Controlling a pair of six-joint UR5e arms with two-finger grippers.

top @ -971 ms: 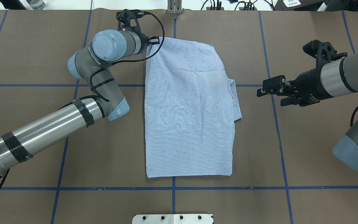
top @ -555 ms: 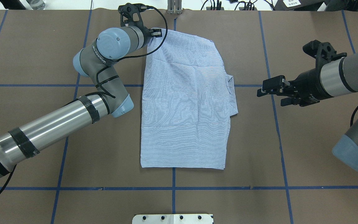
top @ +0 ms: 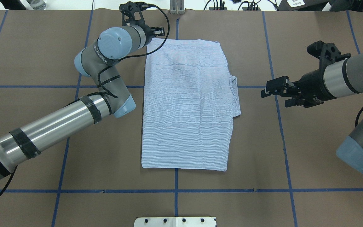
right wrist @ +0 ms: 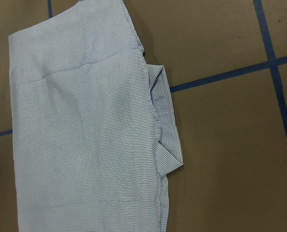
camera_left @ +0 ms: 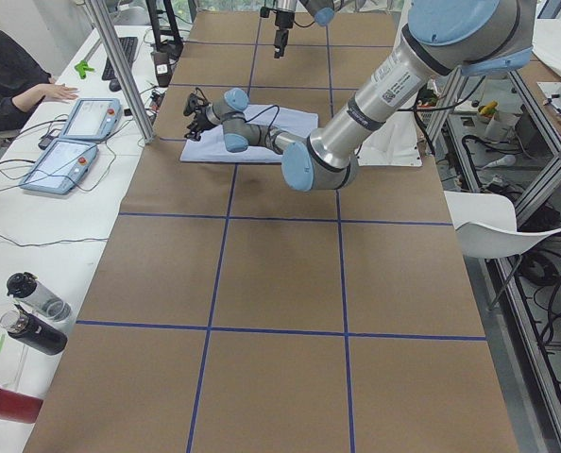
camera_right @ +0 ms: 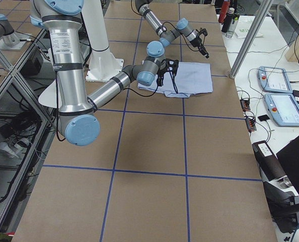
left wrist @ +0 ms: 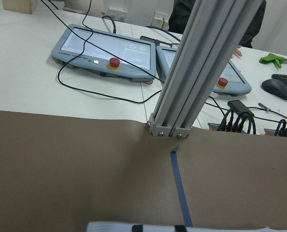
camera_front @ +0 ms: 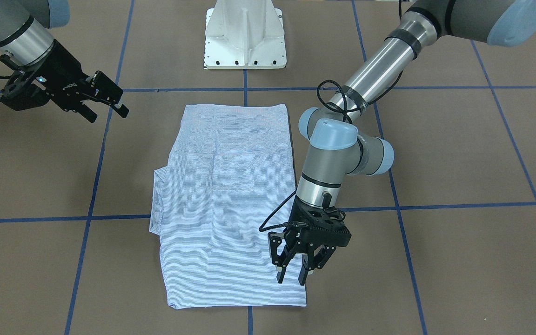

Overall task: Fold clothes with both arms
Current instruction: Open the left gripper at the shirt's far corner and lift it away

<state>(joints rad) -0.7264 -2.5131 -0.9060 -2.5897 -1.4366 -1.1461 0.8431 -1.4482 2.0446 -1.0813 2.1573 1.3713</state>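
Blue-and-white pinstriped shirt (top: 184, 107) lies mid-frame on the brown surface (top: 295, 151), already a flat rectangle; we judge a further fold remains. Black two-finger left tool (camera_front: 292, 278), spread and empty, stands at its corner; right tool (camera_front: 107, 113), also spread, hangs well apart.

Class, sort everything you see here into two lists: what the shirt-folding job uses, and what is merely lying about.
Used by the job:
striped shirt, flat on the table
left gripper, open at the shirt's edge
right gripper, open, off to the side

Lying about:
two control tablets
bottles
computer mouse
white chair
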